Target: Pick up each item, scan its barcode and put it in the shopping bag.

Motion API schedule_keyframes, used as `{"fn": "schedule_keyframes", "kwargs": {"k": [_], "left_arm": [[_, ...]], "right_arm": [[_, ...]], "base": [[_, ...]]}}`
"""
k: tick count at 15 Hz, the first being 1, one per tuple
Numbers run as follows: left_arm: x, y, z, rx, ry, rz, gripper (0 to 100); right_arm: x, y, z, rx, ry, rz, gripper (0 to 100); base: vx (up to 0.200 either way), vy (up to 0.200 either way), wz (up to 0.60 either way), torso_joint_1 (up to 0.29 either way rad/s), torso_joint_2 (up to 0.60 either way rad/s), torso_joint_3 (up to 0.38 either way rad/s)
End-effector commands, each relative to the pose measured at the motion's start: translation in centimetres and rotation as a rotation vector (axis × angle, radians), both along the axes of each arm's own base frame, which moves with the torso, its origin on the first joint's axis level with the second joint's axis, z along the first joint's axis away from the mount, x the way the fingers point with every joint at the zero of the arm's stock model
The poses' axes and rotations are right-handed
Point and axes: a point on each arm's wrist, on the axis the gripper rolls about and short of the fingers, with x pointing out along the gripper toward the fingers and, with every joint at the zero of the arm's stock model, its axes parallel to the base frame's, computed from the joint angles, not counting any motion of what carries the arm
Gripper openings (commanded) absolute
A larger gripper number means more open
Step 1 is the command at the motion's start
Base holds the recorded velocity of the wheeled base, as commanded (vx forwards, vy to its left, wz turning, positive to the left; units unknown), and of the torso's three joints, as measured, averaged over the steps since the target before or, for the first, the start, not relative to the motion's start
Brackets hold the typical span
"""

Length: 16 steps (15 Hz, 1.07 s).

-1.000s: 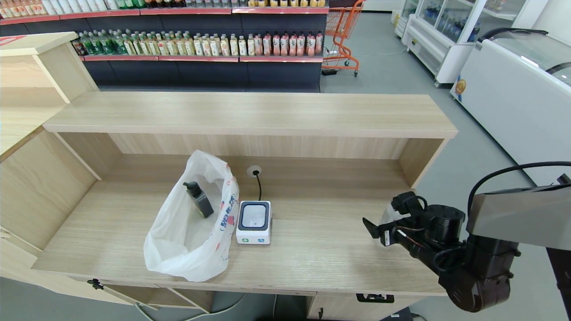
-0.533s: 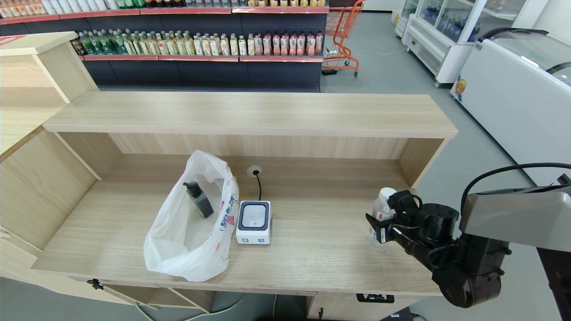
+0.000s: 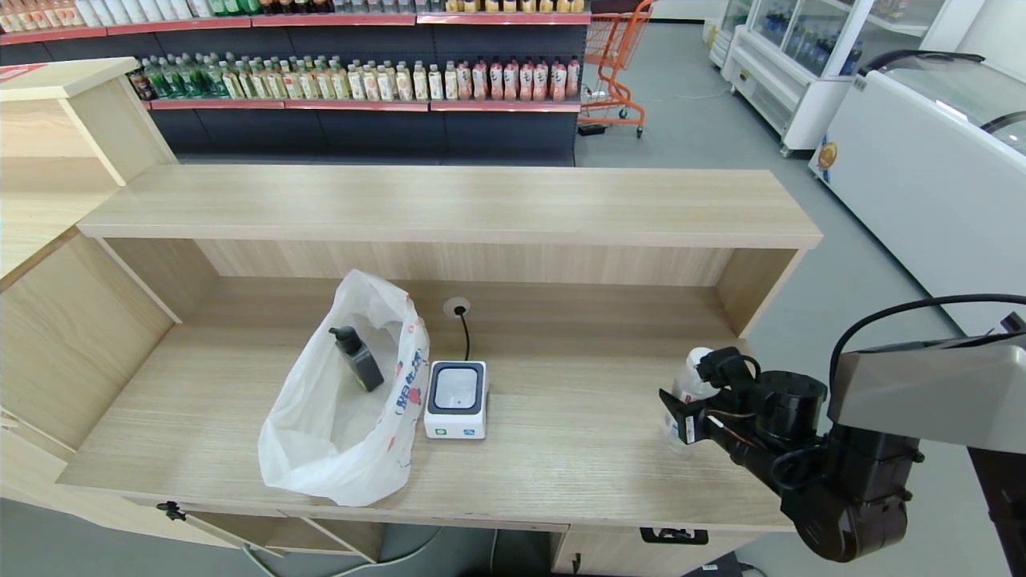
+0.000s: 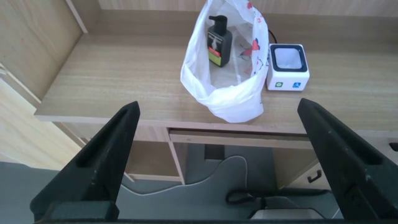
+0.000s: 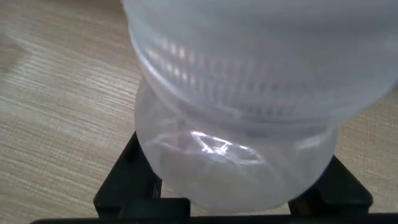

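Gripping the clear bottle [image 3: 691,370], right hand [image 3: 689,393] hangs near counter [image 3: 577,453]'s right edge.

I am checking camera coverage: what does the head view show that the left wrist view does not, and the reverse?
Head view adds: the right gripper gripping a clear bottle at the counter's right end. Left wrist view adds: the open left gripper before the counter's front. Shared: shopping bag holding a dark pump bottle, scanner beside it.
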Motion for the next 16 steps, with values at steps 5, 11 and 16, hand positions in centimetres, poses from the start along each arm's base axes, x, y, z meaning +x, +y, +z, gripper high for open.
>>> {"fn": "schedule_keyframes", "kwargs": {"k": [5, 11, 16], "left_arm": [[0.0, 0.0, 0.0, 0.000, -0.001, 0.001, 100], [0.0, 0.0, 0.0, 0.000, 0.001, -0.001, 100], [0.0, 0.0, 0.0, 0.000, -0.001, -0.001, 100]], "right_arm": [[-1.5, -0.4, -1.4, -0.026, 0.083, 0.001, 0], [-0.3, -0.1, 5.3, 0.126, -0.118, 0.040, 0], [-4.9, 0.1, 16.7, 0.435, 0.030, 0.445, 0]], "base": [[0.000, 0.000, 0.00, 0.000, 0.00, 0.000], [0.000, 0.000, 0.00, 0.000, 0.00, 0.000], [0.000, 0.000, 0.00, 0.000, 0.00, 0.000]]}}
